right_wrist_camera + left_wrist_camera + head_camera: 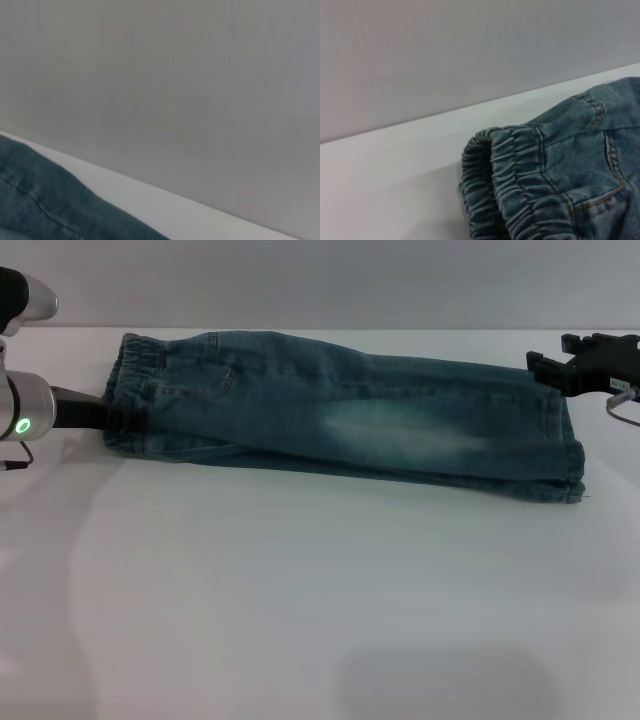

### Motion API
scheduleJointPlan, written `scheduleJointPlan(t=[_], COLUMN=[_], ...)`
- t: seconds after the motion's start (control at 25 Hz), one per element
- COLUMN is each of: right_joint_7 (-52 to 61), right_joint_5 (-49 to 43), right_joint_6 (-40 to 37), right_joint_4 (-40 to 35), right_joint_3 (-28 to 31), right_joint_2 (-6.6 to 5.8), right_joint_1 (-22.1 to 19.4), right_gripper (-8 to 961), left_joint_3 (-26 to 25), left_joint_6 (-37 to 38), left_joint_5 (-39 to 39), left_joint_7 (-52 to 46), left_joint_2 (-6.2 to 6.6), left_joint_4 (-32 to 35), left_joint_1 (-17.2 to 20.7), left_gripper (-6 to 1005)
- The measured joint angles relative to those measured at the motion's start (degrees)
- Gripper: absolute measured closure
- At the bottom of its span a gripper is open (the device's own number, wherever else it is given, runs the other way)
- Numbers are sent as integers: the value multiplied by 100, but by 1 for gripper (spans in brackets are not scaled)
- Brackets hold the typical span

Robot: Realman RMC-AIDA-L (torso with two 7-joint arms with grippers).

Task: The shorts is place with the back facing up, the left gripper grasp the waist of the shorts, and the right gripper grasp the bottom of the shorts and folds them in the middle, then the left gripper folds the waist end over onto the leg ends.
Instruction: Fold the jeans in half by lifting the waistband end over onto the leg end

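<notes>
The faded blue-green denim shorts [350,415] lie folded lengthwise into a long strip across the far part of the white table [300,590]. The ruffled waist [135,390] is at the left and the leg ends [570,455] at the right. My left gripper [115,420], on its silver wrist with the green ring, reaches in from the left and is closing on the lower corner of the waist. The left wrist view shows the gathered waist [505,190] close up. My right gripper [548,368] hovers open just beyond the leg ends, holding nothing. The right wrist view shows only an edge of the shorts [45,205].
A plain grey wall [320,280] rises behind the table's far edge, close behind the shorts. White tabletop stretches from the shorts toward me.
</notes>
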Motion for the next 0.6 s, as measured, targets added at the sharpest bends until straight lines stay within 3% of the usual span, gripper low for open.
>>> scheduleJointPlan(t=[0.6], right_joint_7=[-17], right_joint_5=[142], right_joint_6=[-8], right_joint_4=[39], right_joint_3=[-34], right_joint_2=[11], right_joint_1=[-80], right_gripper=[436], left_joint_3=[-9], left_joint_6=[15], left_joint_5=[-37], left_joint_7=[295], left_joint_2=[-57], left_joint_4=[155], left_joint_1=[2], left_gripper=[648])
